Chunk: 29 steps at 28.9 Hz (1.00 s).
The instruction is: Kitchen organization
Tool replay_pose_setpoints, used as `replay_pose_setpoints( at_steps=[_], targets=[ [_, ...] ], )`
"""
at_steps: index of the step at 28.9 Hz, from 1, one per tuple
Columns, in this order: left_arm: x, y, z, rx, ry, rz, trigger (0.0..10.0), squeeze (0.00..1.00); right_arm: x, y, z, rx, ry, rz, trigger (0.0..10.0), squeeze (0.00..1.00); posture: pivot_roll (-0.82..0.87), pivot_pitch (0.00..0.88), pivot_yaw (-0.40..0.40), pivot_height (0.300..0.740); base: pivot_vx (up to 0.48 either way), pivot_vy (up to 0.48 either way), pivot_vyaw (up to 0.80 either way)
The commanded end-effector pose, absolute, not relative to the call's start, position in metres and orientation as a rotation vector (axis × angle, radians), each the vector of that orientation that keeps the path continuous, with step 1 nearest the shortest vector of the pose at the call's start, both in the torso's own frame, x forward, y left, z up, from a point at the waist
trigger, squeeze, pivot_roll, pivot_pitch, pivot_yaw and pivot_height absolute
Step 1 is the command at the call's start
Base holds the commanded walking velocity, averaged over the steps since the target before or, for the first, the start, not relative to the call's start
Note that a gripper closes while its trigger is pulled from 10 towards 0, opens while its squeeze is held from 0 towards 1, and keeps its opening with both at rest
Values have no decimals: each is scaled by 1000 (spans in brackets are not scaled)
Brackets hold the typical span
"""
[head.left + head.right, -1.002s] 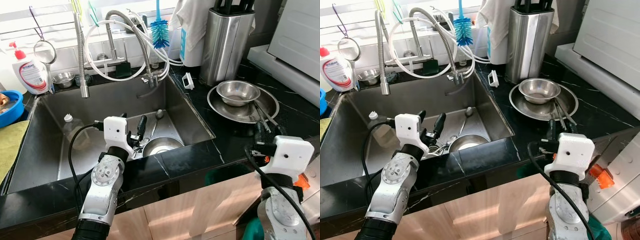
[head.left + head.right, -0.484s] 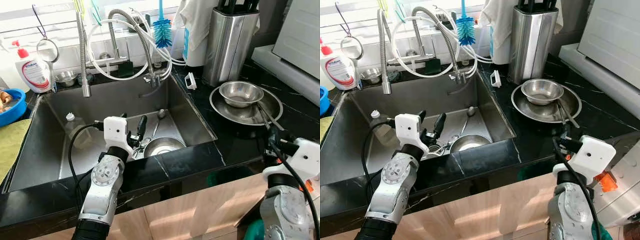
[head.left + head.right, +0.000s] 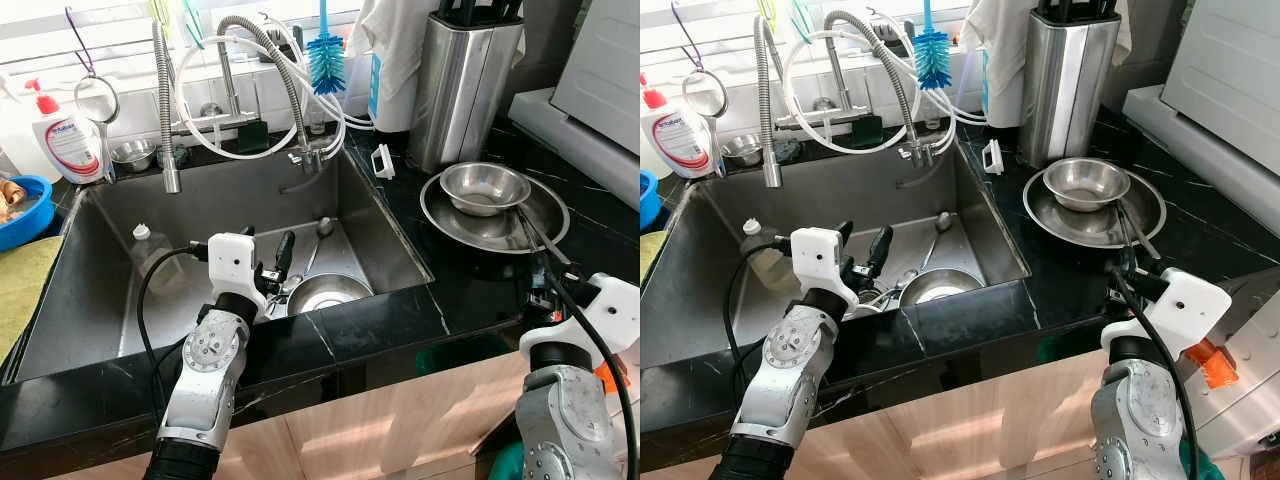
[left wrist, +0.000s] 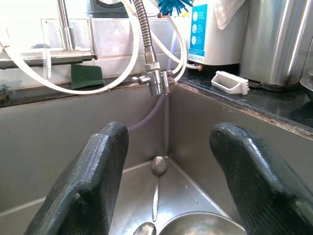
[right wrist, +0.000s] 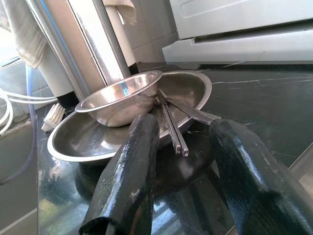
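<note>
While the left gripper (image 3: pixel 268 262) hangs with jaws open over the steel sink (image 3: pixel 100 290), its round steel bowl (image 3: pixel 328 294) looks light, rigid, slippery: grasp the rim. Right gripper (image 5: pixel 183 171) spread wide near stacked steel dishes (image 3: pixel 493 200).

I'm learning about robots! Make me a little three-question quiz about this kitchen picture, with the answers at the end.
1. True or false: the small steel bowl sits inside the big steel plate on the black counter.
2. What lies in the sink just past the left gripper? A) a steel bowl B) a mug C) a frying pan
3. Fill in: the brush hanging above the tap has ____ bristles.

Key
1. True. The right gripper points at them, fingers open.
2. A, the sink bowl, with a spoon nearby.
3. Blue.
</note>
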State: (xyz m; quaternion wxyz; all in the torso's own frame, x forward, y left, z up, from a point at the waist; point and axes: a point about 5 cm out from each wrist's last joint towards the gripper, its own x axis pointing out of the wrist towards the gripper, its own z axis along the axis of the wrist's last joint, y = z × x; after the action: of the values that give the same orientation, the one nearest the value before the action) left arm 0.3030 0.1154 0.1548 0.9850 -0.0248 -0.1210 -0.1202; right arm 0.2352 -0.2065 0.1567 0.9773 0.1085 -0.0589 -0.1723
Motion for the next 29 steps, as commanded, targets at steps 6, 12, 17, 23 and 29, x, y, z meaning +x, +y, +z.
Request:
replay_pose_setpoints(
  at_steps=[6, 12, 17, 23, 29],
  targets=[
    [304, 119, 154, -41, -238, -238, 10000, 0, 236, -206, 154, 245, -95, -354, 10000, 0, -138, 0, 79, 740, 0, 0, 0],
    [304, 119, 154, -39, -236, -237, 10000, 0, 237, -206, 151, 240, -71, -360, 10000, 0, -137, 0, 80, 740, 0, 0, 0],
    [304, 119, 154, -38, -235, -237, 10000, 0, 238, -206, 150, 244, -64, -360, 3765, 0, -136, 0, 80, 740, 0, 0, 0],
    [303, 119, 154, -38, -234, -236, 10000, 0, 238, -207, 147, 246, -46, -372, 10000, 0, -136, 0, 80, 740, 0, 0, 0],
    [304, 120, 154, -36, -233, -235, 10000, 0, 238, -208, 147, 249, -42, -380, 3216, 0, -135, 0, 80, 740, 0, 0, 0]
  ],
)
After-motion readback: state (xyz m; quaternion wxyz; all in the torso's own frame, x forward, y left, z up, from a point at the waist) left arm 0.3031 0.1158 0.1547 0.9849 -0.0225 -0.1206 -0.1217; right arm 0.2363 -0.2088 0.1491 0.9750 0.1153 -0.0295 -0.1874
